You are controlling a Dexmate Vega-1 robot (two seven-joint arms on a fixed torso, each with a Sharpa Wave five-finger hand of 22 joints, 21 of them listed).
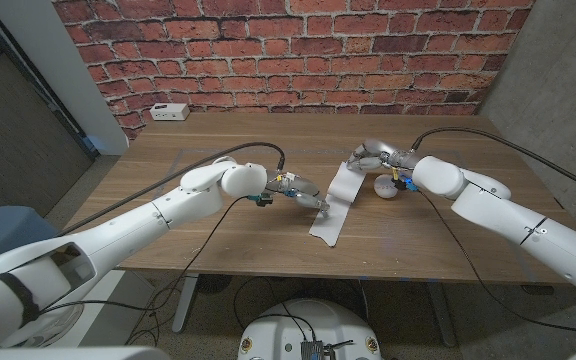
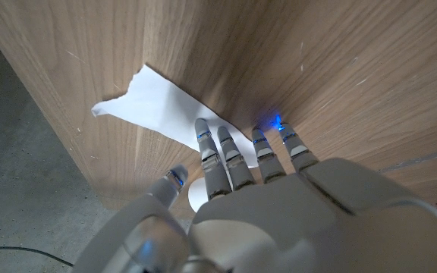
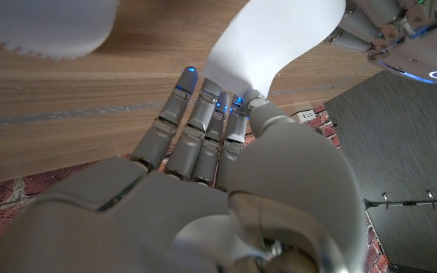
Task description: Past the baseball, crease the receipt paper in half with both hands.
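A white strip of receipt paper (image 1: 332, 205) lies on the wooden table (image 1: 228, 235), its near end close to the front edge. My left hand (image 1: 301, 194) reaches in from the left and presses its fingertips (image 2: 212, 148) on the middle of the receipt paper (image 2: 154, 106). My right hand (image 1: 370, 155) pinches the far end of the strip and holds it lifted and curled off the table. In the right wrist view the receipt paper (image 3: 271, 38) curves up from between thumb and fingers (image 3: 203, 114). The white baseball (image 1: 388, 187) sits just right of the paper, under my right wrist.
A small white box (image 1: 171, 111) stands at the table's back left corner by the brick wall. Black cables run over the table along both arms. The baseball (image 3: 44, 26) lies close beside my right hand (image 3: 226, 189).
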